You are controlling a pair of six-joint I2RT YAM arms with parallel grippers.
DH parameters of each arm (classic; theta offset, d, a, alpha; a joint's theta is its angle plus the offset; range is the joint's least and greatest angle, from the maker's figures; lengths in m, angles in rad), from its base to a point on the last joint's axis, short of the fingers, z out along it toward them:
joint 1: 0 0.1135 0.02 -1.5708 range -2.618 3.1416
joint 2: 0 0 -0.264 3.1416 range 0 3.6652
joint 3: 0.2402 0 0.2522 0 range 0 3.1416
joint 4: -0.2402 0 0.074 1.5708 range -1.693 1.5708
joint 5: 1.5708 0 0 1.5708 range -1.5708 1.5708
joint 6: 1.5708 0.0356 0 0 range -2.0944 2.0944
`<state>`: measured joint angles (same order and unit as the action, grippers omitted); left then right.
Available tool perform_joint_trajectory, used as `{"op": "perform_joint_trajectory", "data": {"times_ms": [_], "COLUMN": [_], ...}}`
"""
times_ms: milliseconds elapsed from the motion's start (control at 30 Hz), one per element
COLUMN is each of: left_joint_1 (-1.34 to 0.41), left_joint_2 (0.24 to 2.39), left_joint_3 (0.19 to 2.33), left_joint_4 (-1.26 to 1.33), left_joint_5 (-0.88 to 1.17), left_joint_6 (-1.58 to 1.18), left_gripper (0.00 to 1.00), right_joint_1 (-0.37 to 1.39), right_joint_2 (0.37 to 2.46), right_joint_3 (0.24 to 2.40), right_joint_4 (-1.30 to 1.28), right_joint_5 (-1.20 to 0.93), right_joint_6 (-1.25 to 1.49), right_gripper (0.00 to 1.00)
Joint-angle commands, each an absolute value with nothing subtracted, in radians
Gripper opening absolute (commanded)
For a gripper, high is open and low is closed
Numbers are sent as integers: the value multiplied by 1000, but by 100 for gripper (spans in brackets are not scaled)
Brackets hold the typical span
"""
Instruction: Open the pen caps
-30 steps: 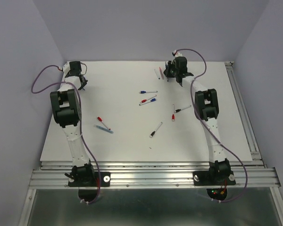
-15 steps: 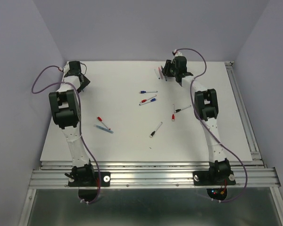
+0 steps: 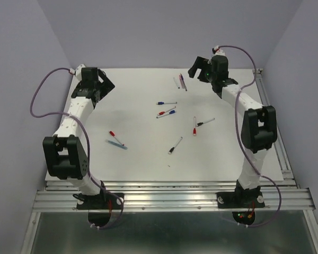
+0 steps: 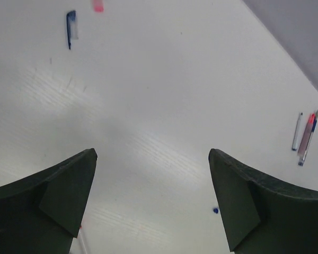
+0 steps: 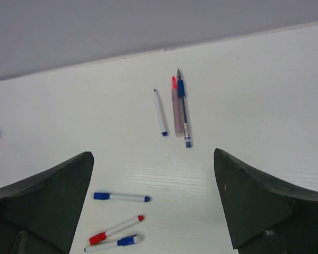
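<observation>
- Two arms are reaching over the far half of the table point(image 3: 138, 169), neither carrying anything.
- Left gripper point(image 3: 105, 83) is hovering well left of and beyond the centre pen pair point(image 3: 167, 112). Its jaws are spread wide with only bare surface between them.
- Red cap point(image 3: 111, 133) is sitting on its pen, left of the centre pen pair and nearer the bases, with a blue pen point(image 3: 117, 144) lying just beside it.
- Blue cap point(image 5: 101, 196) is sitting on its pen just beyond the centre pen pair and looks fully seated.
- Black cap point(image 3: 170, 152) is sitting on its pen, nearer the bases than the centre pen pair and slightly right.
- Far pen trio point(image 5: 175, 108) is lying beyond the centre pen pair, the three pens close together.
- Right gripper point(image 3: 197, 70) is hovering beyond and right of the centre pen pair, close to the trio. Its jaws are released and gripping nothing.
- Risks:
  - Pens lying this close together are inviting a pinch on two at once.
  - Flat round barrels could be rolling off under a descending finger.
  - A tiny cap could be slipping out if only one arm is pulling.
</observation>
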<state>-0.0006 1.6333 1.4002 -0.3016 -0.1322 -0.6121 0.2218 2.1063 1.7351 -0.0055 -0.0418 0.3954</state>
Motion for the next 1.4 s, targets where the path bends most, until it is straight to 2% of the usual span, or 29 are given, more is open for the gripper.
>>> {"op": "perform_joint_trajectory", "data": {"times_ms": [0,33,100,133,233,367,533,1000,1367], "left_joint_1": [-73,-86,-106,-106,-107,-106,-104,-100,-98], "left_joint_2": [1505,1474,1392,1343,1254,1201,1230,1309,1380], "left_joint_3": [1229,1148,1068,996,866,752,709,673,681], "left_joint_4": [-353,-351,-345,-339,-324,-304,-314,-310,-288], "left_joint_5": [-172,-178,-176,-170,-179,-216,-267,-301,-324], "left_joint_6": [-643,-673,-710,-731,-774,-805,-842,-885,-894], "left_gripper": [99,99,99,99,99,99,98,74,70], "right_joint_1": [232,253,287,342,493,613,676,680,681], "right_joint_2": [1832,1707,1593,1471,1294,1185,1175,1249,1247], "right_joint_3": [1458,1302,1165,1020,783,602,548,558,561], "right_joint_4": [141,155,156,155,193,242,233,219,196], "right_joint_5": [-25,-6,33,93,214,250,281,304,296], "right_joint_6": [462,471,515,538,616,719,732,739,693], "right_gripper": [100,100,100,100,100,100,100,100,100]}}
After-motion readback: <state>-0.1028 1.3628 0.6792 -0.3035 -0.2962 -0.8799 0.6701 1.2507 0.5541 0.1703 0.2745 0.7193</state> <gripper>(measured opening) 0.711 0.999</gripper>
